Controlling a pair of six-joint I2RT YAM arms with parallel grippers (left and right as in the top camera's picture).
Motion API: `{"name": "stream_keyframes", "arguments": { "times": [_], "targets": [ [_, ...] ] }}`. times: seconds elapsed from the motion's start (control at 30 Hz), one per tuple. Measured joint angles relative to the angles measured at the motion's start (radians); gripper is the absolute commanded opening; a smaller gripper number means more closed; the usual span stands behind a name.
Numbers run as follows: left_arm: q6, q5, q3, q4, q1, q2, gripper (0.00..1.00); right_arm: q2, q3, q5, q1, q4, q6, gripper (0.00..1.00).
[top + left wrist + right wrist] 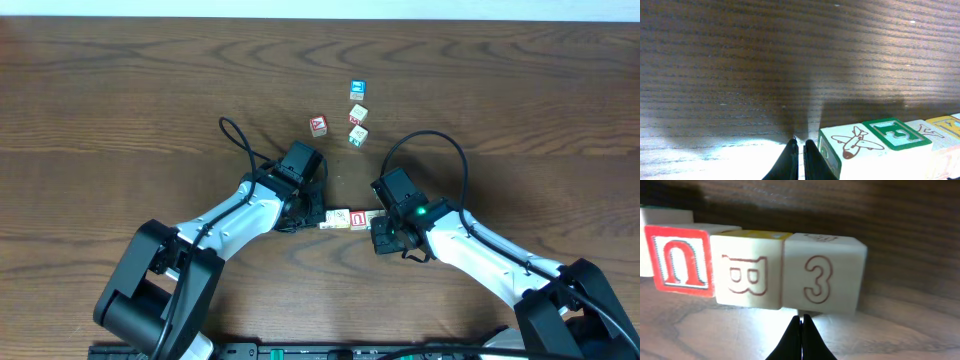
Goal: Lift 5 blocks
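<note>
The blocks form a short row [348,217] on the table between my two arms. In the left wrist view the row's end cube shows an airplane [852,144], followed by a green E face [896,133] and paler cubes. My left gripper [800,146] is shut and empty, its tips right beside the airplane cube's end face. The right wrist view shows a red-framed U cube [679,260], a B cube [750,274] and a 3 cube [825,273] side by side. My right gripper [801,318] is shut and empty, just below the seam between B and 3.
Loose cubes lie farther back: a red A cube [318,125], a blue-faced one [356,90] and two more [358,113] [357,135] in a line. Black cables loop behind both wrists. Dark wood table [120,100] all around.
</note>
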Motion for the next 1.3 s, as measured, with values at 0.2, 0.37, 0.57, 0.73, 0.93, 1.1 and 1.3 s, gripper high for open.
{"name": "stream_keyframes", "arguments": {
  "times": [0.2, 0.37, 0.57, 0.73, 0.93, 1.1, 1.3],
  "targets": [
    [0.0, 0.0, 0.0, 0.0, 0.0, 0.0, 0.07, 0.0, 0.0, -0.042, 0.003, 0.029, -0.028, 0.01],
    [0.0, 0.0, 0.0, 0.0, 0.0, 0.0, 0.07, 0.0, 0.0, -0.054, 0.024, 0.047, -0.04, 0.01],
    [0.0, 0.0, 0.0, 0.0, 0.0, 0.0, 0.07, 0.0, 0.0, -0.055, 0.035, 0.074, -0.052, 0.01],
    [0.0, 0.0, 0.0, 0.0, 0.0, 0.0, 0.07, 0.0, -0.001, -0.055, 0.036, 0.083, -0.058, 0.01],
    [0.0, 0.0, 0.0, 0.0, 0.0, 0.0, 0.07, 0.0, -0.001, -0.055, 0.039, 0.095, -0.064, 0.01],
    [0.0, 0.0, 0.0, 0.0, 0.0, 0.0, 0.07, 0.0, -0.001, -0.055, 0.04, 0.099, -0.064, 0.01],
    [0.0, 0.0, 0.0, 0.0, 0.0, 0.0, 0.07, 0.0, -0.001, -0.055, 0.04, 0.103, -0.068, 0.01]
  ]
}}
